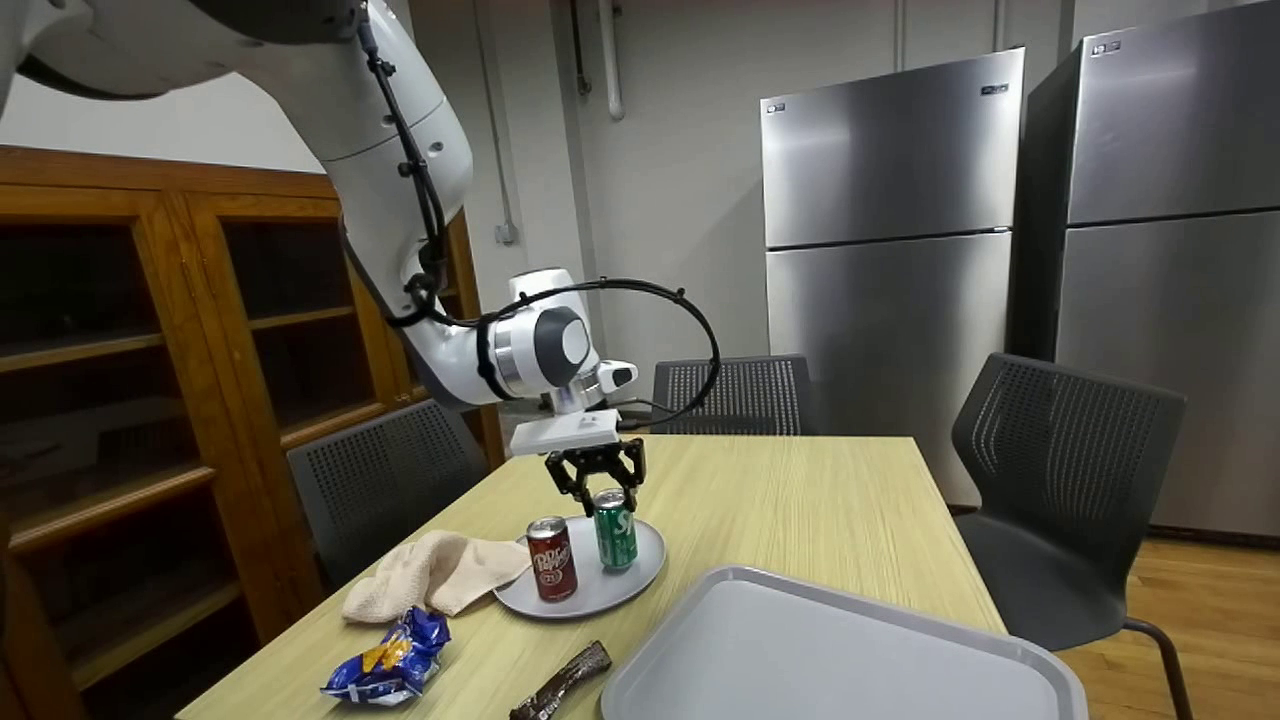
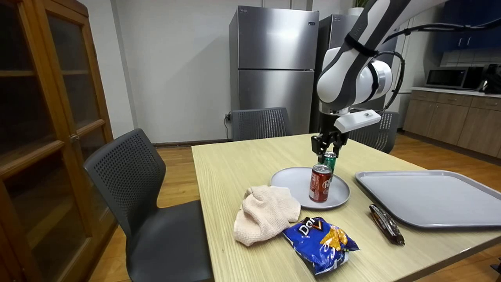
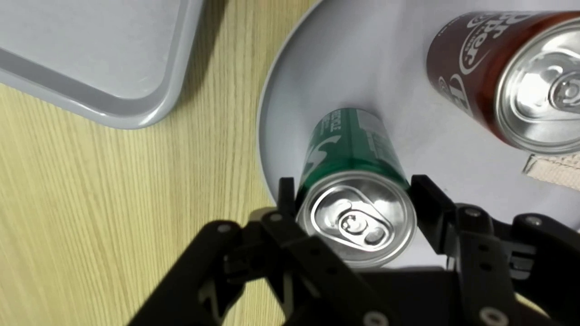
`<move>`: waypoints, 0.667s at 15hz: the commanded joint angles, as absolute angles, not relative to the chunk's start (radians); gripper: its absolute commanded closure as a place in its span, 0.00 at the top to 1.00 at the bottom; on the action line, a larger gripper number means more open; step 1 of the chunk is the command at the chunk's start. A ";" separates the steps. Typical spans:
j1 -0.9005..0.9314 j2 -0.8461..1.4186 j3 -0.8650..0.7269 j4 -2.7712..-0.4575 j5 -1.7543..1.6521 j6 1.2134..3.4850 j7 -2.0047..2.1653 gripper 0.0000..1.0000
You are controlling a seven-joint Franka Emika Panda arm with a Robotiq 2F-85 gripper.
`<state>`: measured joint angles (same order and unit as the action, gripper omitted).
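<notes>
A green Sprite can (image 1: 616,545) stands upright on the round grey plate (image 1: 590,592), seemingly still resting on it. My gripper (image 3: 352,184) reaches down over its top with one black finger on either side, both against the can's upper wall. In the wrist view the silver lid of the green can (image 3: 349,149) fills the space between the fingers. Beside it on the same plate is a dark red Dr Pepper can (image 1: 553,565), untouched by the gripper. In an exterior view that red can (image 2: 320,185) partly hides the green one.
A large grey tray (image 2: 430,199) lies near the plate. A beige cloth (image 1: 430,572) touches the plate's edge, close to a blue Doritos bag (image 2: 321,243). A brown wrapped bar (image 1: 562,685) lies between plate and tray. Dark chairs (image 1: 1050,500) surround the table.
</notes>
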<state>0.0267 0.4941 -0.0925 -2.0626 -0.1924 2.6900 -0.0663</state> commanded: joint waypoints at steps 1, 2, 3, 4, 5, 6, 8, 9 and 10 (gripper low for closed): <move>0.035 0.493 -0.102 -2.041 -0.222 2.673 -0.056 0.92; 0.034 0.491 -0.103 -2.040 -0.222 2.673 -0.056 0.95; 0.034 0.491 -0.102 -2.039 -0.222 2.671 -0.057 0.99; 0.031 0.489 -0.101 -2.039 -0.220 2.670 -0.059 1.00; 0.029 0.484 -0.100 -2.042 -0.218 2.671 -0.062 1.00; 0.026 0.477 -0.097 -2.047 -0.215 2.671 -0.066 1.00; 0.017 0.460 -0.091 -2.058 -0.207 2.670 -0.076 1.00; 0.011 0.453 -0.088 -2.062 -0.201 2.666 -0.080 1.00; 0.004 0.441 -0.083 -2.068 -0.193 2.665 -0.086 1.00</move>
